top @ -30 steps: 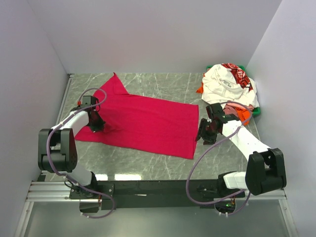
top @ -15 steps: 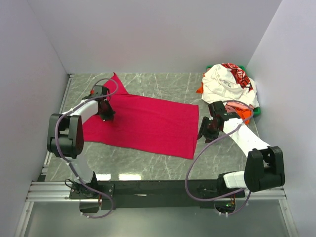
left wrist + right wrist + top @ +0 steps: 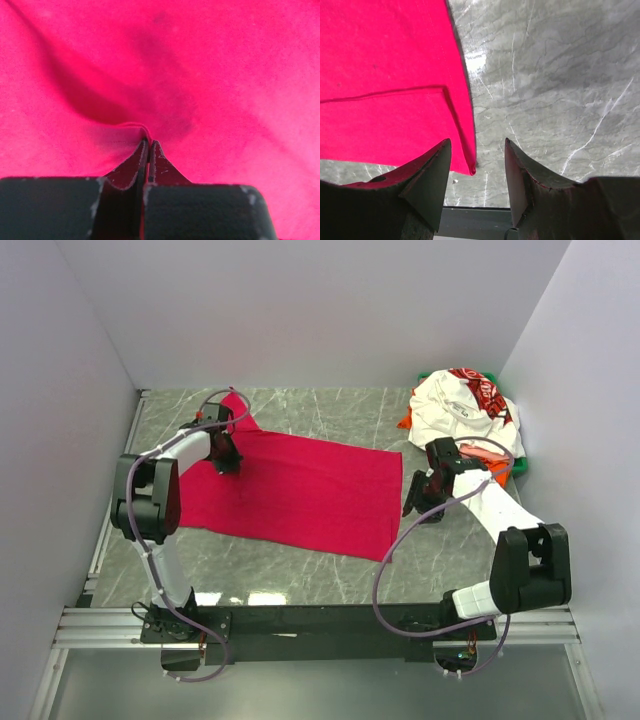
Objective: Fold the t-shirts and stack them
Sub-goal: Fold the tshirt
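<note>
- Two arms are working over a marble table [image 3: 300, 410]. The red shirt [image 3: 300, 490] is lying spread flat across its middle, with one sleeve pointing toward the far left corner.
- The left gripper [image 3: 228, 462] is reaching onto the shirt's far left part, near that sleeve. Its jaws are pressed together and pinching a small raised ridge of the red cloth, as the left wrist view is showing.
- The right gripper [image 3: 418, 502] is hanging just beside the shirt's right edge with its jaws spread. In the right wrist view, the hem's near corner is lying between the fingers, ungripped.
- A heap of shirts [image 3: 465, 415], a white printed one on top, is sitting in the far right corner.
</note>
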Controlling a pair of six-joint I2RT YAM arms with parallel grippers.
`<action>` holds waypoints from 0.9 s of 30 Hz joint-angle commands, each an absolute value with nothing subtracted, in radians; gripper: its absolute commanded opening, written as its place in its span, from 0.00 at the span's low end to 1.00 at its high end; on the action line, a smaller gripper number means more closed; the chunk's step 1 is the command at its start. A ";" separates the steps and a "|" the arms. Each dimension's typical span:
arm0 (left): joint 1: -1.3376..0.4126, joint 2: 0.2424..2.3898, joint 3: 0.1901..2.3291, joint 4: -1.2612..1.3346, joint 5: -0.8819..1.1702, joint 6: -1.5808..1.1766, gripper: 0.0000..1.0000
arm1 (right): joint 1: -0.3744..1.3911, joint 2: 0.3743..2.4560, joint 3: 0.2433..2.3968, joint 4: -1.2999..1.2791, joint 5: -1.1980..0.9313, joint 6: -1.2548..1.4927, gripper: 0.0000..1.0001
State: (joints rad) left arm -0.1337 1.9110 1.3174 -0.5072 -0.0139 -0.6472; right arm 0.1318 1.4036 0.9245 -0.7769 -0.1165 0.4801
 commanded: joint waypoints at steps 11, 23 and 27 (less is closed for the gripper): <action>-0.164 1.915 1.419 -0.548 0.009 -0.658 0.54 | 0.115 1.447 1.032 -0.785 -0.132 0.431 0.54; -0.065 1.813 1.387 -0.529 0.034 -0.644 0.74 | 0.150 1.517 1.138 -0.721 -0.222 0.353 0.54; 0.021 1.810 1.289 -0.476 0.084 -0.643 0.76 | 0.199 1.583 1.175 -0.692 -0.239 0.353 0.53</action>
